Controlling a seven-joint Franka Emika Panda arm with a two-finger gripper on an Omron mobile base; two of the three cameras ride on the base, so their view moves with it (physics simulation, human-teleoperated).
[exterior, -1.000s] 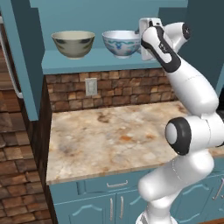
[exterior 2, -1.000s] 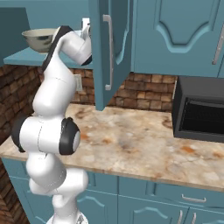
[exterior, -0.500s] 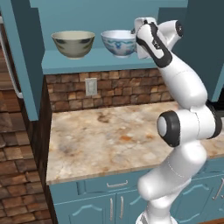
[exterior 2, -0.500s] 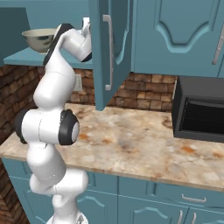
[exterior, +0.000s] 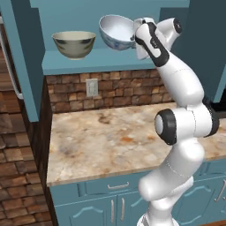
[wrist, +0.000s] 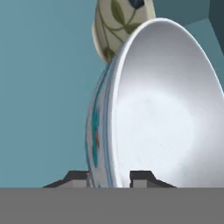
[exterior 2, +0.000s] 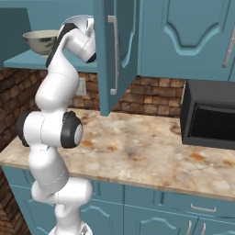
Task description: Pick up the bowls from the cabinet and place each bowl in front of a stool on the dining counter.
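White arm raised to cabinet shelf, beige bowl, open door, microwave

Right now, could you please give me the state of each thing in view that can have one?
white bowl: tilted, lifted off the shelf, rim gripped by the hand
beige bowl: upright on the cabinet shelf
cabinet door: open
microwave: door shut

Home kitchen, rendered. Teal wall cabinet level with gripper, open door beside it, one bowl on shelf, one held above it. Below arm: marbled stone counter, brick backsplash, wall outlet. Black microwave off to its right.
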